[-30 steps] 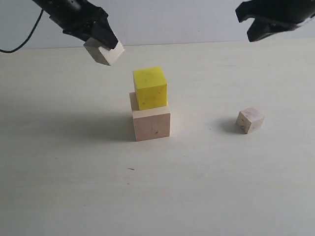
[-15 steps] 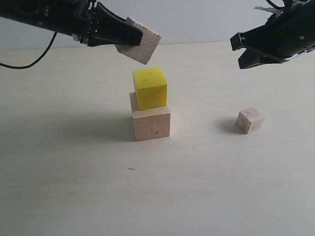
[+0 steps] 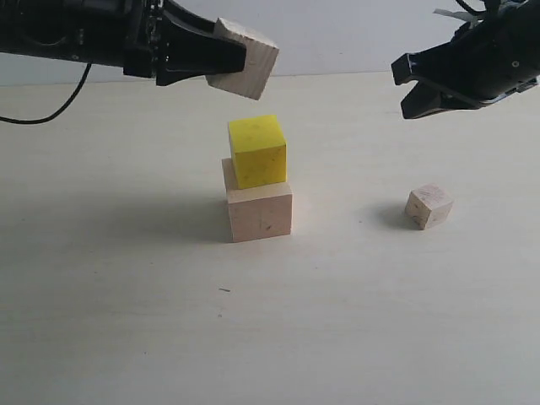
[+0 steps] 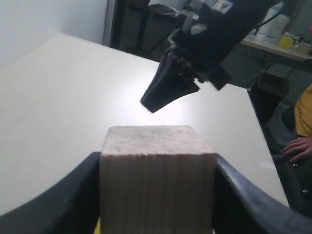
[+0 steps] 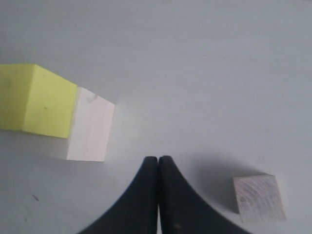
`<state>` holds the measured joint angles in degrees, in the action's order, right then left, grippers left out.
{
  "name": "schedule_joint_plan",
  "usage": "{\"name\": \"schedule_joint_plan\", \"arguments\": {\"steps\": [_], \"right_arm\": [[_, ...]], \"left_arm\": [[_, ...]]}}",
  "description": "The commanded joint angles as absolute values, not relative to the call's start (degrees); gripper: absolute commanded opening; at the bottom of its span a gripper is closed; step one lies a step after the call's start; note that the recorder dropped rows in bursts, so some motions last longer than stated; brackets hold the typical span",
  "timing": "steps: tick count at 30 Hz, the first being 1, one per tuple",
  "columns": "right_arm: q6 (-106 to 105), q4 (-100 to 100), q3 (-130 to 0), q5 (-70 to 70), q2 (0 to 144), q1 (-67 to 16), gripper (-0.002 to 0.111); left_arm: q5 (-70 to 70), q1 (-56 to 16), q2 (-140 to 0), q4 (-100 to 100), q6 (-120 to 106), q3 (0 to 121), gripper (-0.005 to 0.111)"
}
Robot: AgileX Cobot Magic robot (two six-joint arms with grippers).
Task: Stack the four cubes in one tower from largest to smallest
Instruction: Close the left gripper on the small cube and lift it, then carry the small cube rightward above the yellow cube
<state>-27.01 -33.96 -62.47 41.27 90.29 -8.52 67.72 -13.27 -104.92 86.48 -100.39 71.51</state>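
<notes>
Cubes lie in three places. On the table (image 3: 126, 295) the big cube (image 3: 260, 215) carries the yellow cube (image 3: 257, 150), which sits toward the back right of its top and not squared with it. The left gripper (image 3: 226, 61) clamps a small cube (image 3: 244, 59) in the air above the yellow cube, tilted and with a clear gap between them. The loose cube (image 3: 429, 206) rests on the table well to the right of the stack, turned corner-on.

Only the exterior view shows that gap and tilt, but it cannot tell whether the small cube is truly over the stack or in front of or behind it. The left wrist view shows what the exterior view hides: one finger (image 4: 73, 200) pressed against each side of the small cube, its end grain facing the camera, and a sliver of yellow at the frame's edge just beside it. That view cuts off the cube's lower part and the rest of the stack.

The right gripper (image 5: 158, 163) hangs in the air above the loose cube, holding nothing. In the exterior view its tips are hard to read; the right wrist view shows them pressed together, with the loose cube on the table near them and the stack farther off. The small cube and left gripper are outside that view.
</notes>
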Motion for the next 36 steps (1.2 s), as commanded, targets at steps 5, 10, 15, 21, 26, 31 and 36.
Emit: {"name": "schedule_joint_plan", "arguments": {"steps": [5, 10, 15, 21, 26, 31, 36], "right_arm": [[-31.89, -40.09, -62.12, 44.05, 90.12, -8.33, 0.0], [-31.89, -40.21, -62.12, 44.56, 90.12, -8.33, 0.0], [-31.89, -40.21, -62.12, 45.78, 90.12, -8.33, 0.0], [-31.77, -40.21, -62.12, 46.42, 90.12, -8.33, 0.0], [-31.77, -40.21, -62.12, 46.94, 90.12, -8.33, 0.0], [-31.77, -40.08, -62.12, 45.5, 90.12, -8.33, 0.0], [-31.77, -39.87, -62.12, 40.9, 90.12, -8.33, 0.0]], "left_arm": [[54.29, -19.88, -105.21, 42.61, -49.36, 85.87, 0.0], [59.04, -25.06, -105.9, 17.91, -13.33, 99.12, 0.0], [65.24, -29.17, -107.92, 8.3, 4.32, 106.27, 0.0], [67.63, -33.27, -111.63, 6.12, 16.29, 108.72, 0.0], [69.96, -34.72, -115.36, 4.2, 21.24, 112.66, 0.0], [69.96, -34.94, -117.31, 3.01, 29.01, 116.75, 0.0], [69.96, -35.36, -117.5, 3.24, 34.32, 118.1, 0.0]]}}
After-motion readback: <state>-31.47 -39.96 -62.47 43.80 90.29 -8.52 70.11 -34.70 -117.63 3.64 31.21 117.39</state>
